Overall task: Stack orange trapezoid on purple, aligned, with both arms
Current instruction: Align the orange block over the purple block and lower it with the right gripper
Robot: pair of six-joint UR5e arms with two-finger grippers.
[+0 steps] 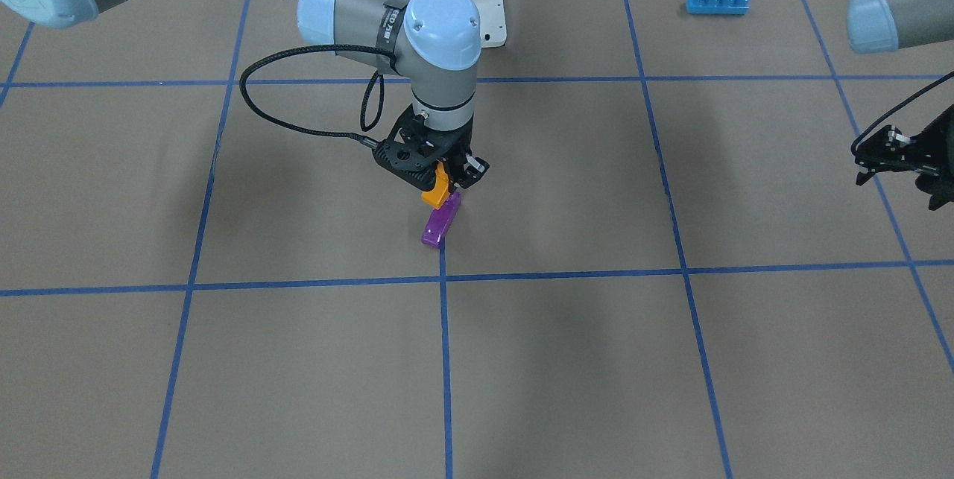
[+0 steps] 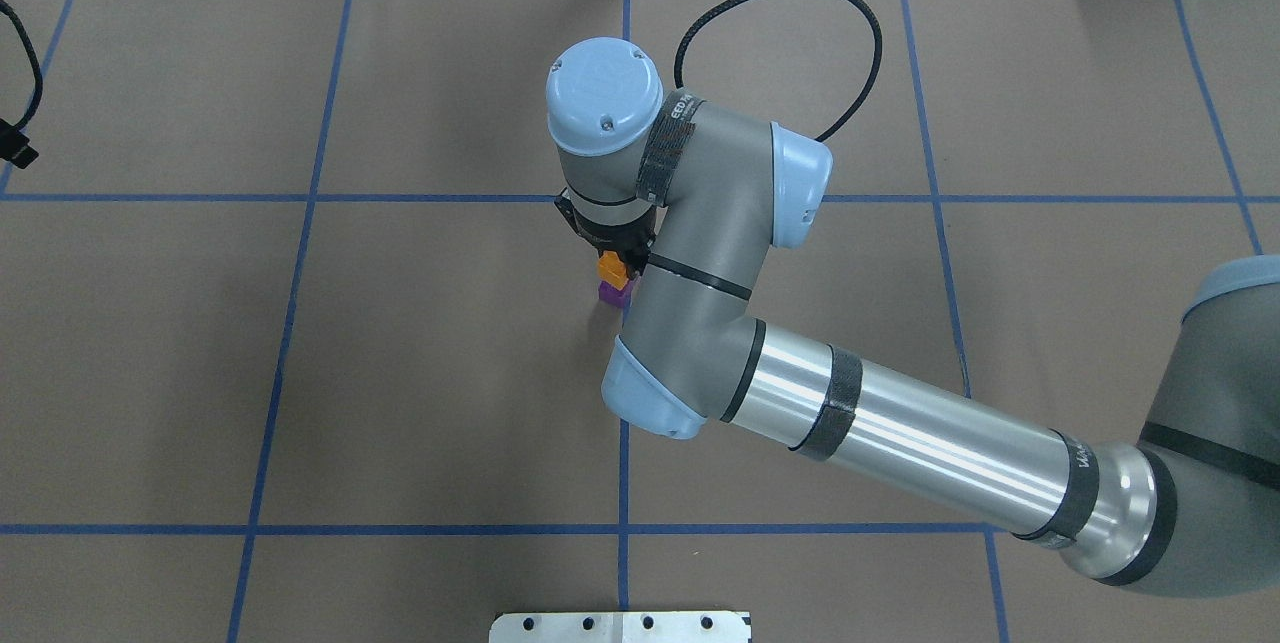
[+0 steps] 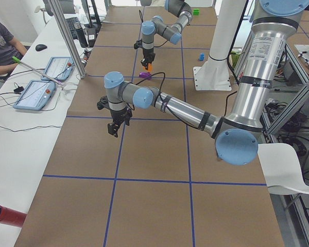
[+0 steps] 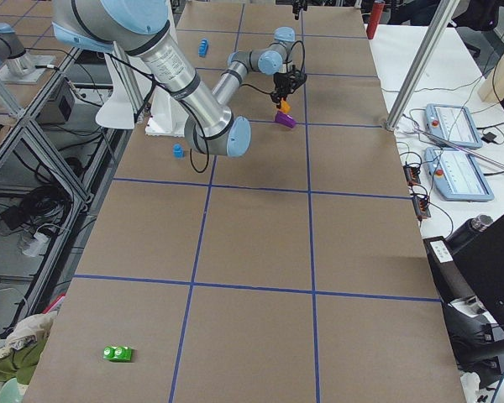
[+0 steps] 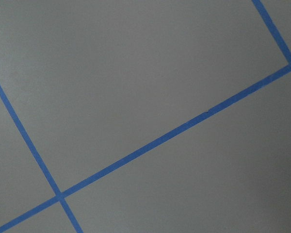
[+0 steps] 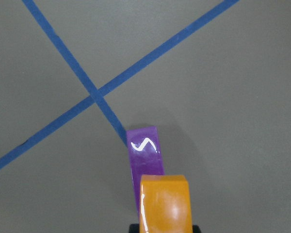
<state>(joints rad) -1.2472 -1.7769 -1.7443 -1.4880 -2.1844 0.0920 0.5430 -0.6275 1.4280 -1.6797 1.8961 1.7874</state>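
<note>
My right gripper [image 1: 447, 179] is shut on the orange trapezoid [image 1: 437, 193] and holds it tilted, just over the robot-side end of the purple brick [image 1: 441, 225]. I cannot tell whether the two touch. The purple brick lies on the brown table on a blue tape line. In the right wrist view the orange trapezoid [image 6: 165, 206] covers the near end of the purple brick [image 6: 145, 153], whose white marks show. In the overhead view both bricks [image 2: 613, 270] peek out under the right wrist. My left gripper [image 1: 898, 192] hovers empty far off to the side, fingers apart.
A long blue four-stud brick [image 1: 718, 2] lies near the robot's base on its left side. A small blue brick [image 4: 178, 151] lies by the white base mount [image 1: 488, 10]. A green brick [image 4: 118, 353] lies far off at the table's right end.
</note>
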